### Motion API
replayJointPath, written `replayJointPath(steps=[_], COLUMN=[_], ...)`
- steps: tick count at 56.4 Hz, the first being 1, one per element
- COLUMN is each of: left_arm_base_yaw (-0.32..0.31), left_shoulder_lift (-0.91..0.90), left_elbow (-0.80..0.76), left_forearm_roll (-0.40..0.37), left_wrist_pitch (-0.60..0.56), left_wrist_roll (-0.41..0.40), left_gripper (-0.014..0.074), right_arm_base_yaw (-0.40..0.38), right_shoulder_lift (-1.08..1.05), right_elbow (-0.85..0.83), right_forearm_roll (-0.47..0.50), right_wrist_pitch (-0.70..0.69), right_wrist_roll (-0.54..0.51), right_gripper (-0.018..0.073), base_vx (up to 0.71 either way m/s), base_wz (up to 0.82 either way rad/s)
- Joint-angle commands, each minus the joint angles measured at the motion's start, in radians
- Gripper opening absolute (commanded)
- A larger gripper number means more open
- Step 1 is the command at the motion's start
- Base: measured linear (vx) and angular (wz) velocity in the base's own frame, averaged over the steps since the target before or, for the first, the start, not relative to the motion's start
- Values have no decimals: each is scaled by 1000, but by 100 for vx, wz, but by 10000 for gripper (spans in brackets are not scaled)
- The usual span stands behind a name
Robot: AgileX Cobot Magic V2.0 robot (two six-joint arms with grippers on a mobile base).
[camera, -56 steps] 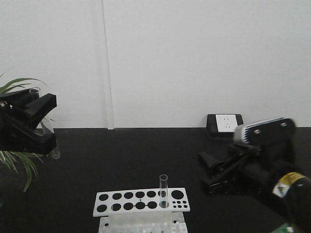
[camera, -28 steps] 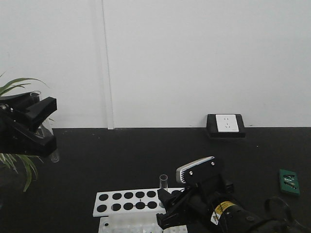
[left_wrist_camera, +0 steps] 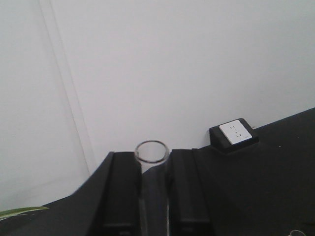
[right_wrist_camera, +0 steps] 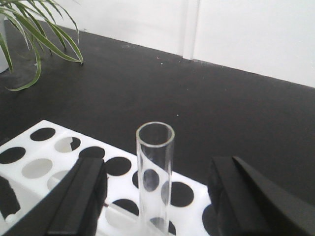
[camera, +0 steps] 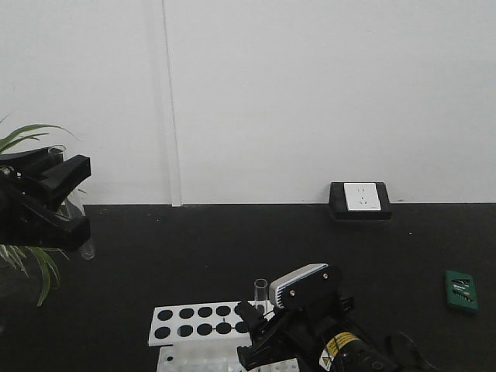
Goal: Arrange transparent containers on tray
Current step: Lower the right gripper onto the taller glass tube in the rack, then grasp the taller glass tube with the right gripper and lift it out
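a plain white wall (camera: 325, 93) fills the upper half of the front view, evenly lit and free of strong shadows. a thin vertical seam (camera: 171, 116) runs down it left of centre, to where the wall meets the matte black surface (camera: 194, 240) below. at the foot of the wall, right of centre, sits a black box with a white power socket (camera: 359, 198) in its face. long green plant leaves (camera: 40, 267) reach in at the left edge. a small green case (camera: 461, 291) lies on the black surface at the far right, well apart from the socket.
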Motion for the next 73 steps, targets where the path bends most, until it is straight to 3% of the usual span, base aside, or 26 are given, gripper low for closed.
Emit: replayJointPath(steps=[1, 21, 26, 31, 42, 58, 73], left_arm_base_yaw=[-5, -5, -5, -5, -5, -5, -5], left_shoulder_lift=[-22, -22, -22, -22, -22, -22, -23], left_elbow=[-34, -34, -34, -34, -34, -34, -34], left_forearm_roll=[-9, -9, -9, -9, -9, -9, -17], left_wrist_pitch=[-86, -86, -86, -86, -86, -85, -47], left_wrist_roll=[0, 2, 2, 2, 2, 1, -9], left_gripper=[-6, -6, -6, -6, -6, -6, -6], right_arm_base_yaw=[-4, -4, -4, -4, -4, -4, -5], right_shoulder_lift=[-14, 37, 40, 40, 40, -13, -283], right_elbow=[-36, -98, -96, -95, -95, -95, -95], right_forearm_roll=[-13, -13, -13, -13, -13, -13, -3], right_wrist_pitch=[-146, -165, -169, -168, -183, -165, 64], right_wrist_roll=[-2, 3, 5, 5, 32, 27, -33], right_gripper=[494, 491, 452, 335, -15, -12, -9], base_vx=[0, 0, 0, 0, 0, 0, 0], base_wz=[0, 0, 0, 0, 0, 0, 0])
